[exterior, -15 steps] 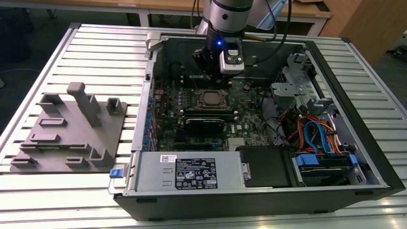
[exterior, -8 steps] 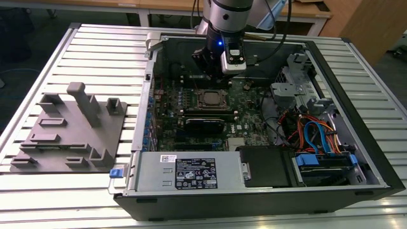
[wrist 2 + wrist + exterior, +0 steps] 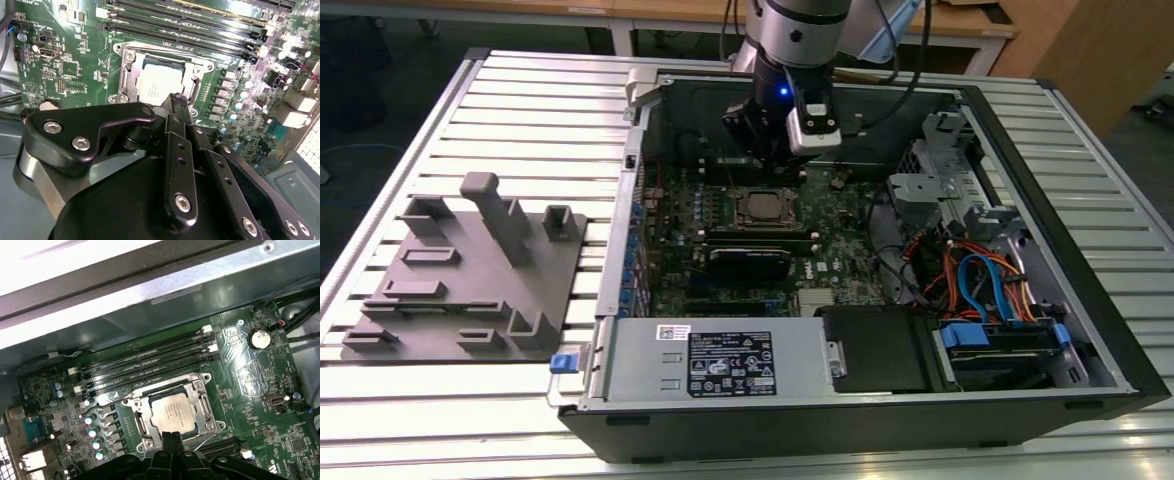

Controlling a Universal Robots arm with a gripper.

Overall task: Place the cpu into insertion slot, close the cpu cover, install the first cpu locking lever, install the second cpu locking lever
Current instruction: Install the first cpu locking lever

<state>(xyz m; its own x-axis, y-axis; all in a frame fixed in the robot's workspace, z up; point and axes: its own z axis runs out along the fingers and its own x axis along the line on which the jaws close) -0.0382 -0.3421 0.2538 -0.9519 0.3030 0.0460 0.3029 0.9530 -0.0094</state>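
The cpu [image 3: 172, 412], a pale silver square, lies in the insertion slot [image 3: 167, 61] of the green motherboard [image 3: 834, 215]. The cpu cover [image 3: 203, 401], a silver frame, lies flat around the cpu [image 3: 159, 85]. My gripper [image 3: 172, 438] hovers just off one edge of the socket, fingers pressed together with nothing seen between them. In the second wrist view the gripper [image 3: 177, 99] tip sits by the cover's edge. A thin wire lever [image 3: 206, 439] slants out beside the fingertips. In the exterior view the gripper [image 3: 763, 160] hangs over the socket's far side.
Long black memory slots [image 3: 150, 365] run beside the socket, with the case wall [image 3: 150, 295] just beyond. A black card [image 3: 747, 262] and the grey power-supply box [image 3: 707, 365] lie nearer. Drive cage and cables [image 3: 987, 290] fill the exterior view's right. A grey fixture plate [image 3: 467, 270] sits outside the case.
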